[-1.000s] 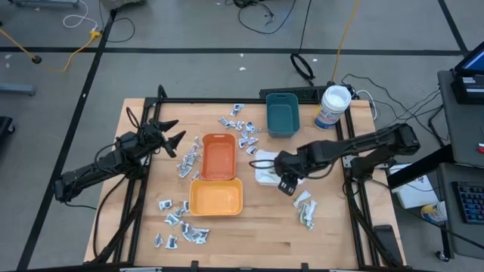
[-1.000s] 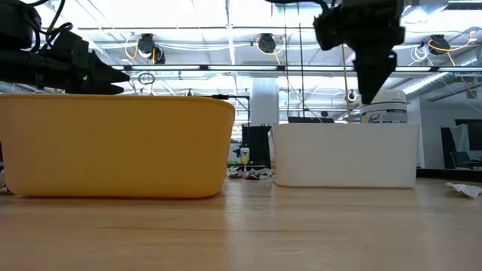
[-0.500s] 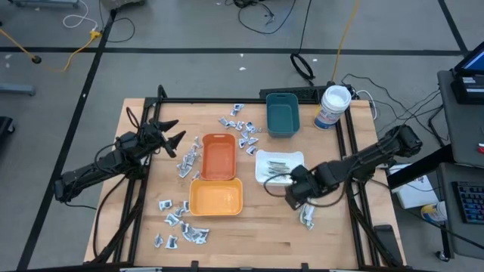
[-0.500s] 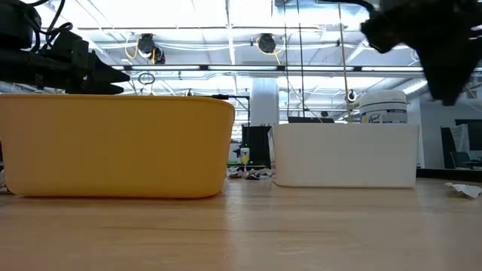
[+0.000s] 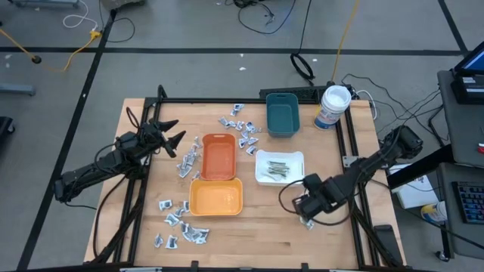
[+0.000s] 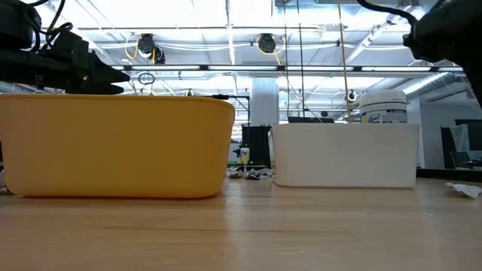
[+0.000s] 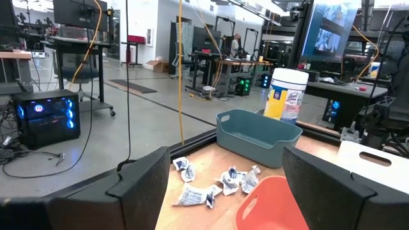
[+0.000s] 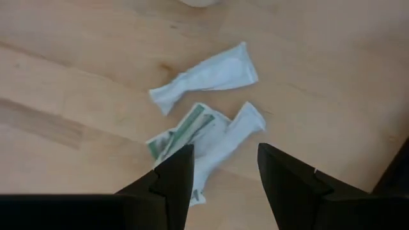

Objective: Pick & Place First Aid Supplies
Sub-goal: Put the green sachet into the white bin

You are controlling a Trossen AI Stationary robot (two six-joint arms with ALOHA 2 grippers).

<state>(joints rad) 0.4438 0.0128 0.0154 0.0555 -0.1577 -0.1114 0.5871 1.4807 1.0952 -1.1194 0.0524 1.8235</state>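
Robotics lab / open-plan workshop. Wooden table (image 5: pixel 249 234) on grey concrete floor w/ taped lines, loose cables (image 5: pixel 265 15) around. Beyond: desks w/ monitors (image 7: pixel 329 38), lit PC tower (image 7: pixel 48 118), exposed ceiling beams + ducting (image 6: pixel 226 68). Person far back at a bench (image 7: pixel 236 43).

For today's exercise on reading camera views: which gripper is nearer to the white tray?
Right. The right gripper hangs just off the white tray, over loose strips. The left gripper waits far across the table, beyond the orange tray.
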